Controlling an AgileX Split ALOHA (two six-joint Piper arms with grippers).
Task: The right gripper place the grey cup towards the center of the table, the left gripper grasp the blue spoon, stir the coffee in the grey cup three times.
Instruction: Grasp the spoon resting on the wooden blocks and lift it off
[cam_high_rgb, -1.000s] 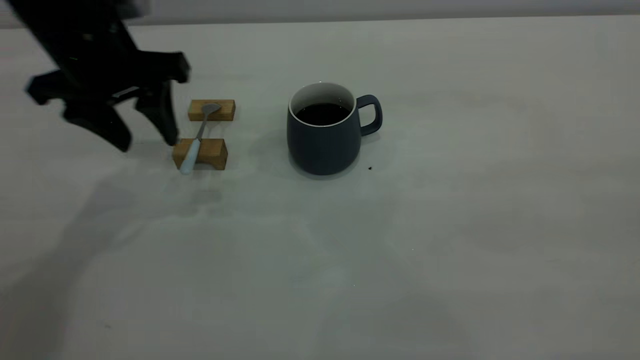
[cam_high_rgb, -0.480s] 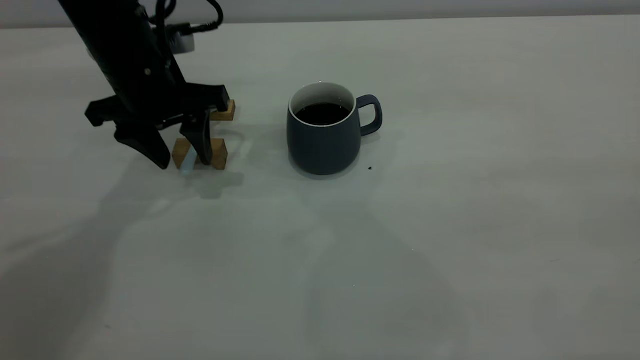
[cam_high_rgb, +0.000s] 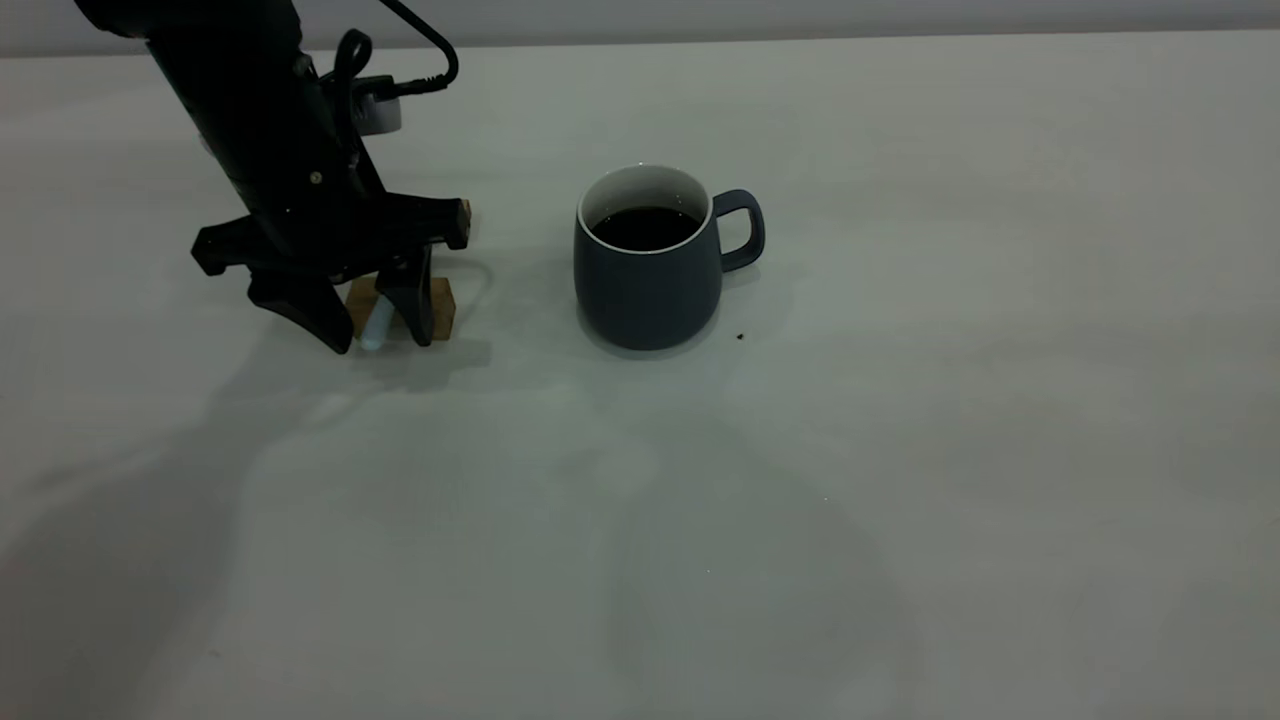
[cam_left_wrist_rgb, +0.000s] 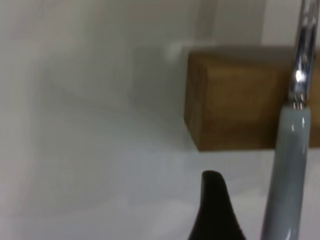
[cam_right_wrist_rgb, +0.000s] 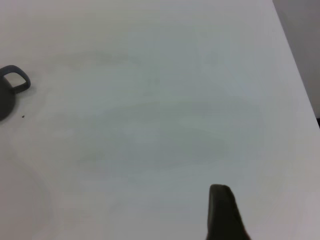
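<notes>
While L gripper (cam_high_rgb: 378, 340) straddles blue spoon (cam_high_rgb: 374, 330) w/ jaws spread, grey cup (cam_high_rgb: 650, 262) sits apart near table (cam_high_rgb: 900, 480) centre.

Near half of table bare; a small dark speck (cam_high_rgb: 740, 337) lies just by cup's base on handle side. Spoon's pale handle end pokes out between the two fingertips (cam_high_rgb: 420, 325), not pinched; it rests on a wooden block (cam_high_rgb: 440, 305) toward table's left edge, metal neck (cam_left_wrist_rgb: 300, 65) running over block in L wrist view. 2nd block (cam_high_rgb: 463, 212) behind, mostly hidden by gripper. Cup upright, handle pointing right, coffee (cam_high_rgb: 645, 228) inside. R gripper (cam_right_wrist_rgb: 225, 212): one finger seen only in own wrist view, over table's right side, far from cup; it's open.
</notes>
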